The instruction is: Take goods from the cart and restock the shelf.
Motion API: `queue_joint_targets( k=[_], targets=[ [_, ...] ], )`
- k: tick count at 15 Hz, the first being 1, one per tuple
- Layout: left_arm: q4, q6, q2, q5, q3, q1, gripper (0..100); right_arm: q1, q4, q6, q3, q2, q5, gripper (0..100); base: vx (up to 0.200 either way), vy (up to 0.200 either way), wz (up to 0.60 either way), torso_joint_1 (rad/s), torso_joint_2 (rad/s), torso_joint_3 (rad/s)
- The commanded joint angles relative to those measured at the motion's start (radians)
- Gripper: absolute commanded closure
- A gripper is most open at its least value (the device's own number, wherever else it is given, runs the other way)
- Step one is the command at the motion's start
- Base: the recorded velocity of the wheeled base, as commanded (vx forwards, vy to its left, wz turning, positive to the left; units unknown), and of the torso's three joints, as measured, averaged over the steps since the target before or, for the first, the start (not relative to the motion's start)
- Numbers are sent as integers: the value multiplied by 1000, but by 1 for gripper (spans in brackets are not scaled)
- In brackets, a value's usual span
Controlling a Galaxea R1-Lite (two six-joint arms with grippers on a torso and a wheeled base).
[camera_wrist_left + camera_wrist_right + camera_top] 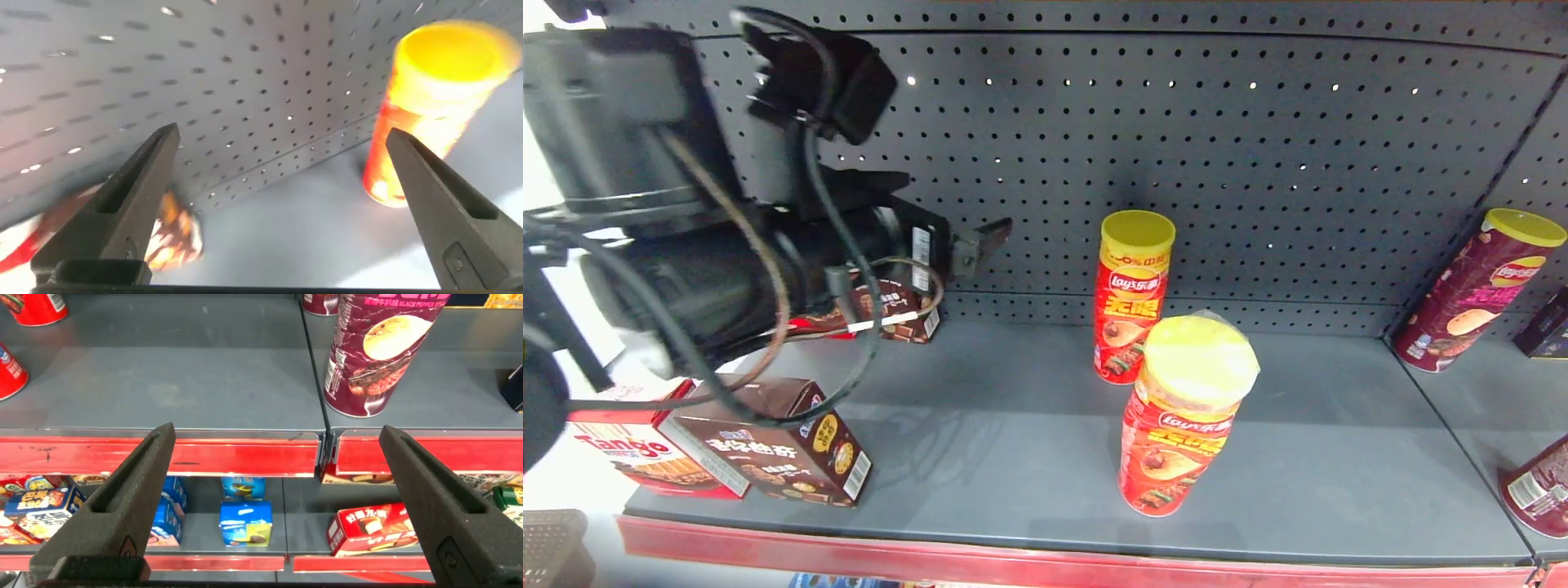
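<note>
Left gripper [279,135] and right gripper [275,431] both gaped empty by the shelf [1013,441], so I'd guess it needed another cart grab next.

Head view: left arm [727,269] raised, forearm near level, stretched forward from left side. Black cables [849,245] loop loosely round wrist. Wrist views: left gripper [282,204] wide open, fingers [122,212] splayed far apart, nothing between them. Same for right gripper [274,498]: wide open, empty, dark fingers [441,514] angled outward, tips forward.
</note>
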Motion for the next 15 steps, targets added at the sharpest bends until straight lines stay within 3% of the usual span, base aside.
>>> queue_joint_targets(
  k=[1,2,3,5,6,7,8,10,12,13,14,15],
  targets=[
    [0,-23,-391,-1,250,-6,0,0,0,0,0,1,0,0,0,0,0,0,0,0],
    [2,-23,-499,-1,318,-6,0,0,0,0,0,1,0,0,0,0,0,0,0,0],
    [2,-23,-514,-1,327,-6,0,0,0,0,0,1,0,0,0,0,0,0,0,0],
    [6,-34,-773,-1,522,17,0,0,0,0,0,1,0,0,0,0,0,0,0,0],
    [39,-107,-922,-2,637,102,0,0,0,0,0,1,0,0,0,0,0,0,0,0],
    [48,-137,-982,-5,688,137,0,0,0,0,0,1,0,0,0,0,0,0,0,0],
    [54,-167,-1083,-17,801,243,0,0,0,0,0,1,0,0,0,0,0,0,0,0],
    [83,-193,-1218,-111,921,399,0,0,0,0,0,1,0,0,0,0,0,0,0,0],
    [151,-267,-1349,-287,1007,507,0,0,0,0,0,1,0,0,0,0,0,0,0,0],
    [163,-276,-1385,-335,1031,519,0,0,0,0,0,1,0,0,0,0,0,0,0,0],
    [244,-276,-1436,-363,1034,521,0,0,0,0,0,1,0,0,0,0,0,0,0,0],
    [305,-273,-1448,-358,1034,522,0,0,0,0,0,1,0,0,0,0,0,0,0,0]
  ],
)
